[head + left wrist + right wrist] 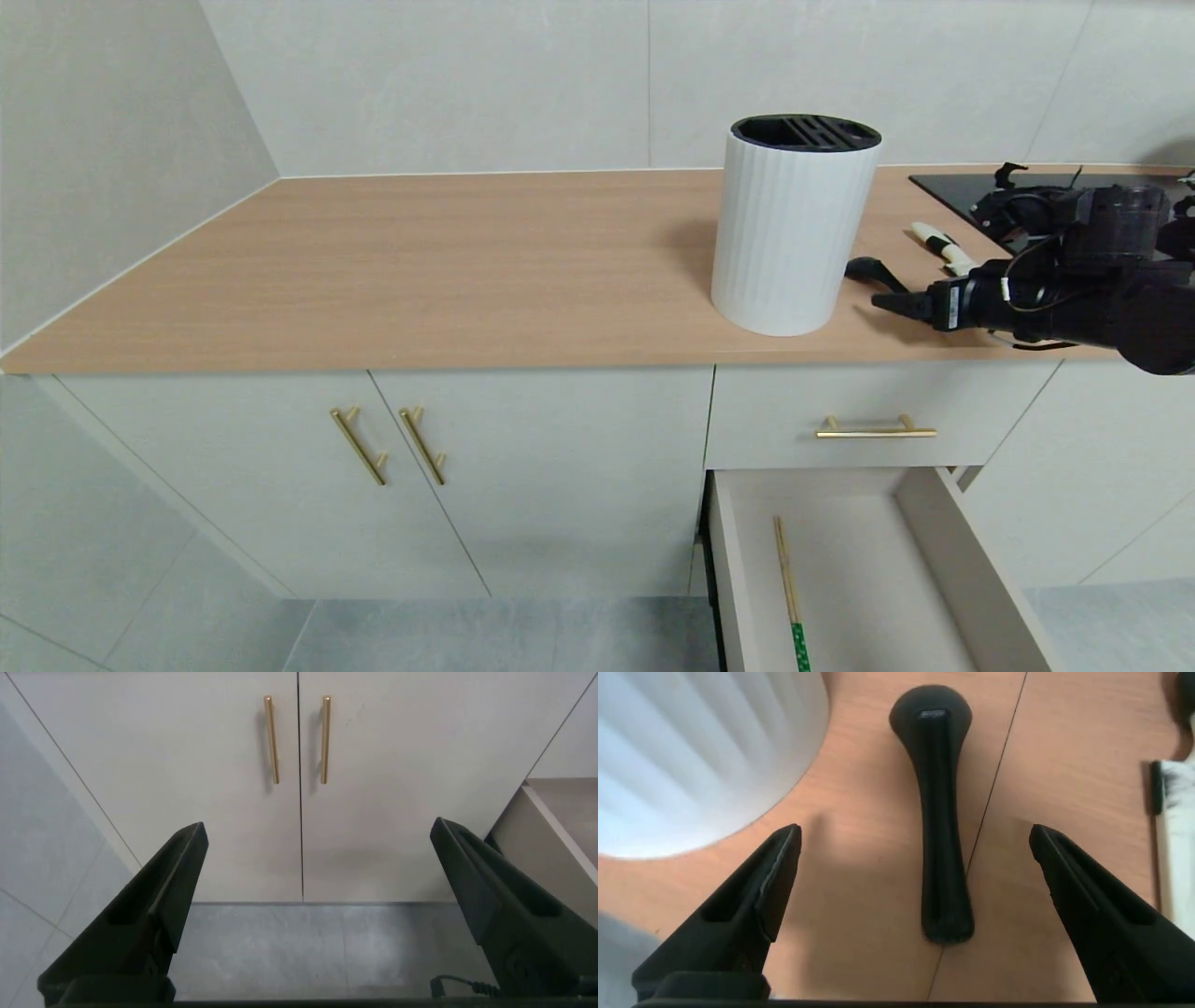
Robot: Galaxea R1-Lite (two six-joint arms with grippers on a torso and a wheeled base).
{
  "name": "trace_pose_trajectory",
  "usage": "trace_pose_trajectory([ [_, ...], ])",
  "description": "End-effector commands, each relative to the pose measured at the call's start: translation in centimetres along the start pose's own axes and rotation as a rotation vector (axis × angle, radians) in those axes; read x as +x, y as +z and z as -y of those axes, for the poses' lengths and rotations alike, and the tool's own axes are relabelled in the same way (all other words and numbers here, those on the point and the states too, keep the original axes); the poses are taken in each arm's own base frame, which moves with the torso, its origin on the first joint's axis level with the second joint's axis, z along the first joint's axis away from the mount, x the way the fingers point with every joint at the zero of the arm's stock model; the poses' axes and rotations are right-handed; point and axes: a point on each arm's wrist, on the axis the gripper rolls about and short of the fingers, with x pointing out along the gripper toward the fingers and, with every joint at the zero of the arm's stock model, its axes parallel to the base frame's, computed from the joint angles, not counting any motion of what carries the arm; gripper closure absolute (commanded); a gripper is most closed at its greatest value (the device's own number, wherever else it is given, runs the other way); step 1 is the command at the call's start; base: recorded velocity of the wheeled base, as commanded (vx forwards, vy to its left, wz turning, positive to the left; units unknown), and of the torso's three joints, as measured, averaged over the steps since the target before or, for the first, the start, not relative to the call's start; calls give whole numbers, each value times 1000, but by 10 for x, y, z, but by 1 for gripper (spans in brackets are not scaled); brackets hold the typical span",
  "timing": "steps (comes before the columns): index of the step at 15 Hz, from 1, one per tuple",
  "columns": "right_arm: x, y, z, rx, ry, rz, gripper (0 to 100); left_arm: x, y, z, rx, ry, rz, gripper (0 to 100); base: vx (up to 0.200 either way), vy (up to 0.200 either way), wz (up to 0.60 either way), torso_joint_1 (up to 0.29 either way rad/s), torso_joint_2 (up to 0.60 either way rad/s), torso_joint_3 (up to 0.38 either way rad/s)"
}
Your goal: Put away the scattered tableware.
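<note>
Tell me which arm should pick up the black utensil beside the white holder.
Right. The right tool is open and lined up with the black utensil on the counter, with the handle between its jaws. The left tool is down facing the cabinet doors.

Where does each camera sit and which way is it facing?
Head view: on the head, looking down at the wooden counter, white slotted holder and open drawer; right arm at the right.
Left wrist view: on the left wrist, facing cupboard doors and floor past the open left gripper.
Right wrist view: on the right wrist, looking down past the open right gripper at a black utensil.
Shared: head and right wrist views both show holder and utensil.
</note>
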Motion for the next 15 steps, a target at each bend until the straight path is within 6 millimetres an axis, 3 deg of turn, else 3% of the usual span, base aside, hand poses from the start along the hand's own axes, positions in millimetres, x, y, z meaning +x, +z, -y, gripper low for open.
trace_pose_trajectory([
  [1, 6, -4, 2, 14, 0, -10, 0, 0, 0, 0, 0, 1, -1, 0, 0, 0, 0, 0, 0, 0],
  [10, 15, -12, 12, 31, -15, -25, 0, 0, 0, 0, 0, 1, -1, 0, 0, 0, 0, 0, 0, 0],
  [11, 16, -12, 12, 31, -14, -25, 100, 0, 0, 0, 0, 1, -1, 0, 0, 0, 0, 0, 0, 0],
  [15, 16, -12, 10, 31, -12, -26, 100, 0, 0, 0, 0, 1, -1, 0, 0, 0, 0, 0, 0, 0],
])
